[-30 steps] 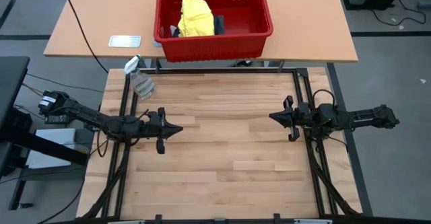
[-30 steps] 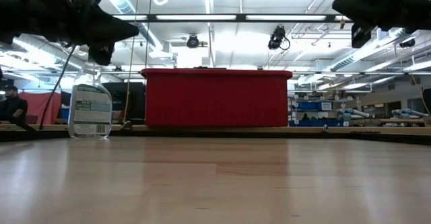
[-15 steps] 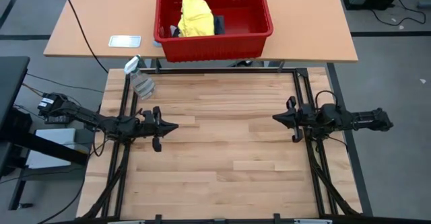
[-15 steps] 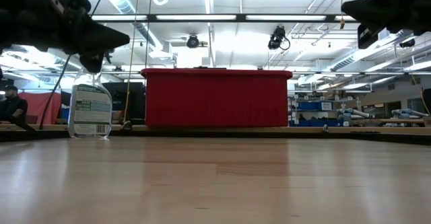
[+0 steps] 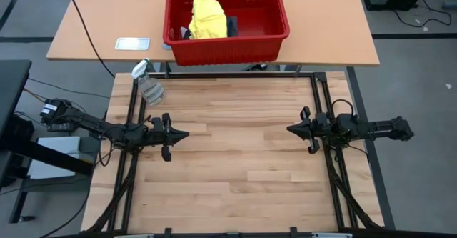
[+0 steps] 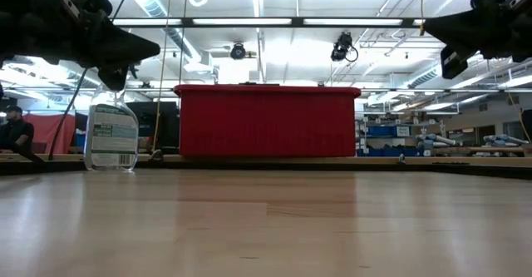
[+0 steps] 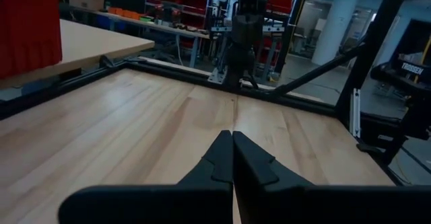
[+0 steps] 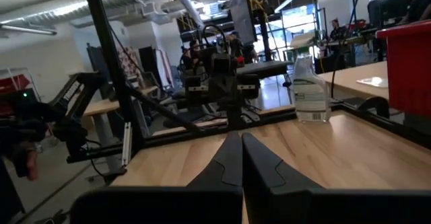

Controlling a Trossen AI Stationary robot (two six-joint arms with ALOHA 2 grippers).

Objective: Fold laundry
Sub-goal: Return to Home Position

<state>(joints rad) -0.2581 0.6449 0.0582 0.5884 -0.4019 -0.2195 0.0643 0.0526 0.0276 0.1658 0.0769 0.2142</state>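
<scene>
Butcher-block worktop (image 5: 235,166), black-framed, bare across the middle. Tan rear table (image 5: 93,23) just beyond the far edge, carrying the basket. Red plastic basket (image 5: 228,50), set close to that table's near edge. Left arm at the worktop's left side, left gripper (image 5: 187,134) clenched on nothing, fingers pressed together in the wrist view, pointing toward the centre, clear of the wood. Right arm opposite at the right side, right gripper (image 5: 289,129) likewise clenched and empty, facing the left one, well apart. Laundry inside the basket: yellow shirt (image 5: 207,16) on top toward its left half, dark cloth (image 5: 234,25) showing just beside it; other pieces hidden beneath, count not discernible. Clear spray bottle (image 5: 148,86) upright at the worktop's far-left corner, near the left arm. Flat silver item (image 5: 133,43) on the rear table, left of the basket. Task judged still ahead, the laundry still in the basket. Risk, as judged: a wide swing of the left arm tipping the bottle.
</scene>
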